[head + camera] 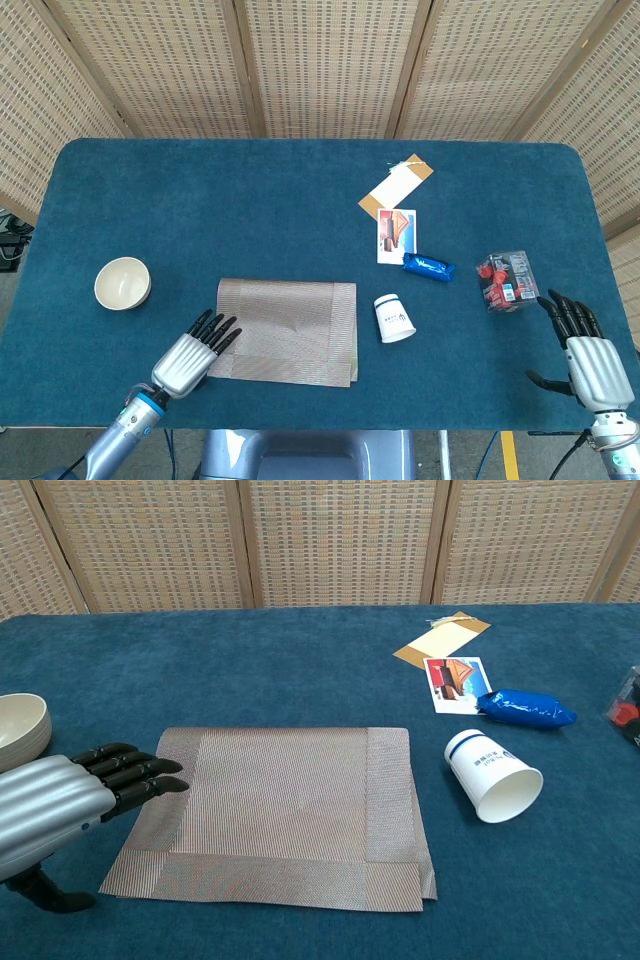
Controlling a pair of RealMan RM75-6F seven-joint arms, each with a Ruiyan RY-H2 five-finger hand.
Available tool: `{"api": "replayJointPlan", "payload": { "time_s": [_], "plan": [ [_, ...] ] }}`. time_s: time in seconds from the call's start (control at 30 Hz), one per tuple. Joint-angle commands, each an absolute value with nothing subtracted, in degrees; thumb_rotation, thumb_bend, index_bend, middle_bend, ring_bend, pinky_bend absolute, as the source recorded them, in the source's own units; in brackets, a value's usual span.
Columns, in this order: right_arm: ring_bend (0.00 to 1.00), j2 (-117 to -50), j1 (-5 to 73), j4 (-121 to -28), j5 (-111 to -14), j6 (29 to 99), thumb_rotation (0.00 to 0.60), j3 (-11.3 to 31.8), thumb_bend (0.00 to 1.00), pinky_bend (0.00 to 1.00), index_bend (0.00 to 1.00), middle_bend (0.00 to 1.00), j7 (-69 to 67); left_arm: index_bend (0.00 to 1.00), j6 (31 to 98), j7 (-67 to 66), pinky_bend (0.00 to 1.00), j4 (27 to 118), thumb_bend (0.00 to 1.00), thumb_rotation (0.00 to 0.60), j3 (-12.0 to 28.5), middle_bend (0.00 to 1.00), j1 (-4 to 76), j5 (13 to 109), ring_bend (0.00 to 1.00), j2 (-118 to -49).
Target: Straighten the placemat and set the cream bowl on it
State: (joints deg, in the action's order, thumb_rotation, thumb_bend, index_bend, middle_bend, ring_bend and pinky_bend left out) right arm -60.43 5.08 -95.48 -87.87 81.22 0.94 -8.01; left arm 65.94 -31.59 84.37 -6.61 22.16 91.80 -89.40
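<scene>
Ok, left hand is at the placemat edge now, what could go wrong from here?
1. The left hand has its fingertips over the placemat's left edge; pushing could bunch the mat, which already shows a doubled-up right edge in the chest view.
2. The tipped paper cup lies close beside the mat's right side; sliding the mat that way could nudge it rolling.
3. The cream bowl sits left of the hand, so a wrist swing might knock it.
</scene>
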Motion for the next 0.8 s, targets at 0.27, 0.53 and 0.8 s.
{"api": "replayJointPlan", "payload": {
  "time_s": [0.27, 0.53, 0.8],
  "plan": [
    [0.00, -60.32, 5.09, -95.55, -87.40, 81.02, 0.600, 1.08, 0.02, 0.00, 0.09, 0.00, -8.13, 0.09, 65.77, -31.96, 0.00, 81.68, 0.18, 0.600, -4.86, 0.00, 22.30, 90.65, 0.00, -92.32],
    [0.00, -60.27, 5.10, -95.56, -87.39, 80.93, 0.600, 1.06, 0.02, 0.00, 0.09, 0.00, -8.23, 0.11, 66.00, -31.74, 0.00, 81.37, 0.30, 0.600, -4.67, 0.00, 22.71, 91.46, 0.00, -93.56],
    [0.00, -60.11, 5.06, -95.64, -87.55, 81.02, 0.600, 1.03, 0.02, 0.00, 0.09, 0.00, -8.55, 0.13, 65.94, -33.01, 0.00, 81.09, 0.30, 0.600, -4.49, 0.00, 22.82, 91.47, 0.00, -94.75]
  ]
}}
